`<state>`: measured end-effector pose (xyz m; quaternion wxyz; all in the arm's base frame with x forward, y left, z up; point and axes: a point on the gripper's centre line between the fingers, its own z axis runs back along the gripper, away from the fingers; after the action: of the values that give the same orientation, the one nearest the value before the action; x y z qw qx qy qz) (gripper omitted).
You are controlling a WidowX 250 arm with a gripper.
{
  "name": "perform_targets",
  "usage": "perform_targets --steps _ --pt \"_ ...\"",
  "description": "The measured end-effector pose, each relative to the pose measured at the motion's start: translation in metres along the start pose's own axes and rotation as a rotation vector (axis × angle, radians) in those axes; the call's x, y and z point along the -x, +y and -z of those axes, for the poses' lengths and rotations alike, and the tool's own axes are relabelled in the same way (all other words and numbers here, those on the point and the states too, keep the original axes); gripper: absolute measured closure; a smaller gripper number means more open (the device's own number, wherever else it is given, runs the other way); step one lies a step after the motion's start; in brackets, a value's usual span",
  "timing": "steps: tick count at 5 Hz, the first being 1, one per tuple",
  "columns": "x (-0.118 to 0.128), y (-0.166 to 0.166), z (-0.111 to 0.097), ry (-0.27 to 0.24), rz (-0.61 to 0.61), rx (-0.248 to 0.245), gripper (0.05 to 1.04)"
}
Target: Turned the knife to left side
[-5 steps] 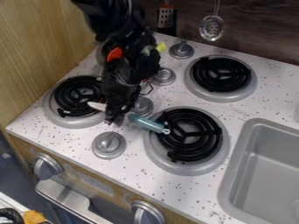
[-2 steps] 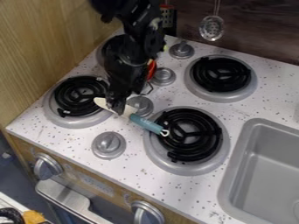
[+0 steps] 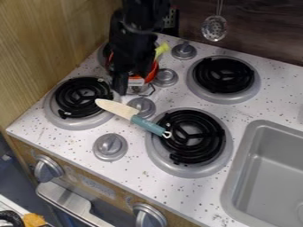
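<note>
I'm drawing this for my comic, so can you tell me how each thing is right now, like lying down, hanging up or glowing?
Knife: lying down, blade pointing left in the picture
Gripper: hanging down, apart from the knife
Left burner: dark, not glowing
Front burner: dark, not glowing
Right back burner: dark, not glowing
Spoon with holes: hanging up
Red thing: partly hidden behind the arm
</note>
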<state>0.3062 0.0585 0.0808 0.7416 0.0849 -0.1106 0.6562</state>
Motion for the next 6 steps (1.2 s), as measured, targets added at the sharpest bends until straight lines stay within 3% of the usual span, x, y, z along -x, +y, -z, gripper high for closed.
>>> perform_targets --steps 1,3,4,6 --pt "-0.004 -0.007 -0.013 0.004 0.168 0.033 0.083" --pt "0.002 -0.016 -0.026 -0.047 0.604 0.255 0.083" --pt "-0.012 -0.010 -0.018 -0.044 0.819 0.287 0.082" --pt "-0.027 -0.011 -0.011 -0.032 1.064 0.339 0.083"
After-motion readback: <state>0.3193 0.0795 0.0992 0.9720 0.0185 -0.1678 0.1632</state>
